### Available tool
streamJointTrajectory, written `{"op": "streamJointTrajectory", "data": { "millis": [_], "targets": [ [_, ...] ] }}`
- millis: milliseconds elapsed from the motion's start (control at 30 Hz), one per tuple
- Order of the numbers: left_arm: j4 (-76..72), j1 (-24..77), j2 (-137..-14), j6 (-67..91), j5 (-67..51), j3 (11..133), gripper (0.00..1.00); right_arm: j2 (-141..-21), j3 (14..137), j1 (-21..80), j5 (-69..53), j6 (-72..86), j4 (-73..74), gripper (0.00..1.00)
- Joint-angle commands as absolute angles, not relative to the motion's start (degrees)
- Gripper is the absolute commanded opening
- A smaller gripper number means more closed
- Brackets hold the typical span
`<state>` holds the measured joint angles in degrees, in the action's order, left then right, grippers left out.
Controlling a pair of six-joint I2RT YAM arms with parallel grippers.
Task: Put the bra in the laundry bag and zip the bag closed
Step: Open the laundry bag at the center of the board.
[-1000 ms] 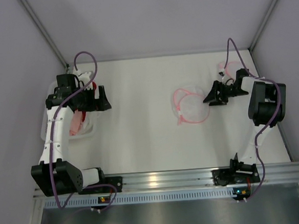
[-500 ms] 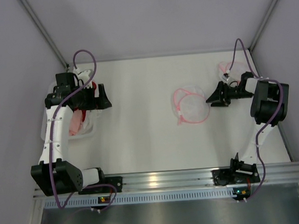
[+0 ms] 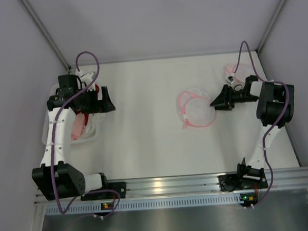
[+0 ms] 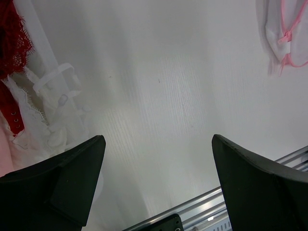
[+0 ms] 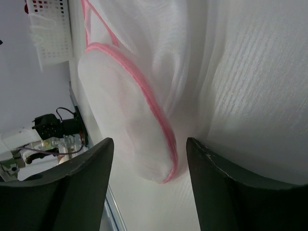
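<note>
White mesh laundry bag [image 3: 197, 110] w/ pink trim flat centre-right; red lace bra [image 4: 12, 33] far left

Lab cell: grey walls [image 3: 152, 20], aluminium mounting rail [image 3: 169, 185].

High overhead view of the whole table [image 3: 145, 142]; two close wrist views; laundry bag [image 3: 197, 108] common to all.

The left arm [image 3: 57, 135] hides most of the basket [image 3: 91, 133]; the bra [image 4: 12, 33] inside it and the laundry bag [image 4: 284, 29] to its right are cropped.
</note>
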<state>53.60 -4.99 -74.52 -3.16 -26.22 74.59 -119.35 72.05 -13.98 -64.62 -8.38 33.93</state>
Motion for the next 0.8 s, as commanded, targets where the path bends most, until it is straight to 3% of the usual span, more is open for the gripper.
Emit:
{"op": "streamJointTrajectory", "data": {
  "millis": [0, 133, 367, 500, 767],
  "targets": [
    [51.94, -4.92, -74.97, -2.99, -27.77, 76.29, 0.99, -119.18, 72.07, -13.36, -66.09, -9.93, 31.99, 0.60],
    [52.03, -4.92, -75.15, -2.81, -28.04, 76.55, 0.99, -118.57, 72.42, -13.45, -67.50, -12.21, 35.06, 0.42],
    [52.03, -4.92, -74.62, -2.90, -27.42, 76.20, 0.99, -113.65, 73.12, -13.45, -70.75, -18.27, 43.41, 0.26],
    [52.03, -4.92, -74.71, -2.81, -27.60, 76.03, 0.99, -111.45, 74.79, -13.36, -72.86, -21.79, 49.20, 0.00],
    [52.03, -4.92, -74.27, -2.90, -27.33, 75.59, 0.98, -106.44, 78.39, -11.43, -76.55, -32.07, 64.06, 0.00]
  ]
}}
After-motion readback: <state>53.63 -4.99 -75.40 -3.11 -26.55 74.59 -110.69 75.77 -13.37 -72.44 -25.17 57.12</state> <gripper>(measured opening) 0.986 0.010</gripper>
